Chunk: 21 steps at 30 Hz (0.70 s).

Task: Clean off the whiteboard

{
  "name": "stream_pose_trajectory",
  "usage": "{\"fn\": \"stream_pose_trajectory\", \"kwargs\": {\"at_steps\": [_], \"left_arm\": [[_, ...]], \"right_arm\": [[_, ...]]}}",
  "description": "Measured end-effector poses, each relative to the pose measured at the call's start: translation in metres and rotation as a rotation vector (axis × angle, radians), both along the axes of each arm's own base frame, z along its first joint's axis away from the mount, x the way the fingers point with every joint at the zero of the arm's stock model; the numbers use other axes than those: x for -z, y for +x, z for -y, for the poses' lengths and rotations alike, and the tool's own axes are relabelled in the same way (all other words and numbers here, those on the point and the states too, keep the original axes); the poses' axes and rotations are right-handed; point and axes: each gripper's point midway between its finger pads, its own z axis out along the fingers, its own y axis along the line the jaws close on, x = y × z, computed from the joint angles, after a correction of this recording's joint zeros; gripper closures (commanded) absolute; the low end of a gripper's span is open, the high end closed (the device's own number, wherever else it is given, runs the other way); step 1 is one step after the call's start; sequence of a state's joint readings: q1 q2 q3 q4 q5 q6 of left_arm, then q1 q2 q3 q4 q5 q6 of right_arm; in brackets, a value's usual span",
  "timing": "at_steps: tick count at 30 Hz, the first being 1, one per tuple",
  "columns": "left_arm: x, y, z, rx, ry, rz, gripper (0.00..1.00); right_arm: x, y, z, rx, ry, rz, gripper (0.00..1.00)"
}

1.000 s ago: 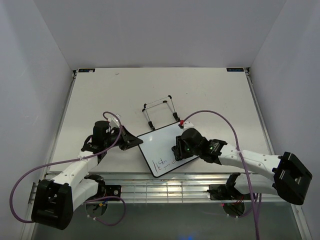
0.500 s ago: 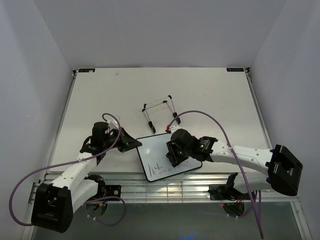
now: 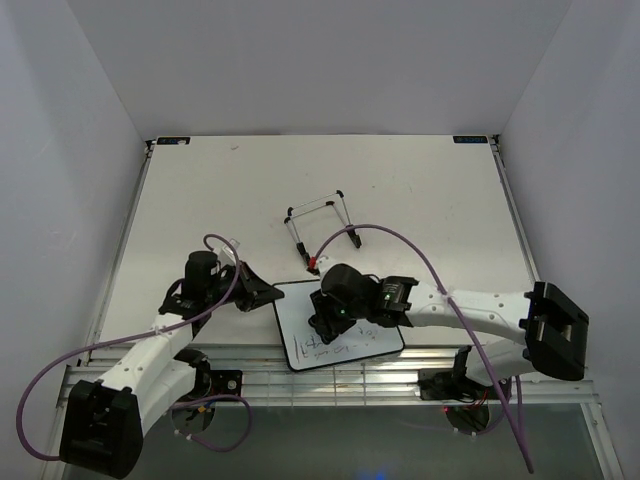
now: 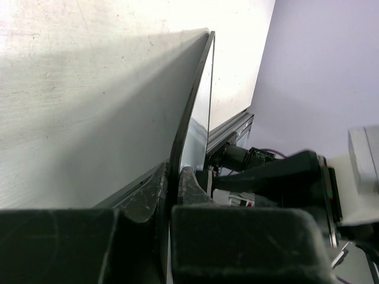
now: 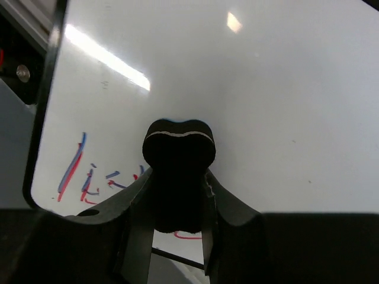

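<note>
The whiteboard (image 3: 378, 335) is held up at a tilt at the near edge of the table (image 3: 430, 190), between the two arms. Its left edge is pinched by the left gripper (image 3: 262, 292), with the jaws clenched on the black frame. This is judged a bracing hold, so that the board is not shoved about by wiping. The eraser (image 5: 179, 157) is clamped in the right gripper (image 5: 177, 200) and held at the white face; actual contact cannot be told. Red and blue handwriting (image 5: 77, 174) is noted near the board's corner, just beside the eraser and not yet wiped. The wire stand (image 3: 320, 222) is set apart, further back.
</note>
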State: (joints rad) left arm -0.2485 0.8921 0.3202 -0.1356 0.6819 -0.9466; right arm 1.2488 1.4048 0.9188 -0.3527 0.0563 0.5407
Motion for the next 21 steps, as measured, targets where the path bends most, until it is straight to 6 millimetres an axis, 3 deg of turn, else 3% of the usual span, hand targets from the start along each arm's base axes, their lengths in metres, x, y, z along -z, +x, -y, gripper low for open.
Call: {"fn": "stream_pose_trajectory", "kwargs": {"at_steps": [6,15,17,21], "left_arm": [[-0.008,0.008,-0.002,-0.07,-0.014,0.013,1.0],[-0.005,0.024,-0.001,-0.099,-0.014,0.019,1.0],[-0.005,0.026,-0.001,-0.098,-0.012,0.023,1.0],[-0.005,0.027,-0.001,-0.101,-0.011,0.023,1.0]], "right_arm": [[0.012,0.035,0.046,0.147,-0.011,-0.002,0.92],[0.052,0.085,0.145,0.352,-0.143,-0.032,0.92],[0.058,0.088,0.154,0.358,-0.153,-0.054,0.92],[0.058,0.09,0.151,0.314,-0.128,-0.059,0.92]]}}
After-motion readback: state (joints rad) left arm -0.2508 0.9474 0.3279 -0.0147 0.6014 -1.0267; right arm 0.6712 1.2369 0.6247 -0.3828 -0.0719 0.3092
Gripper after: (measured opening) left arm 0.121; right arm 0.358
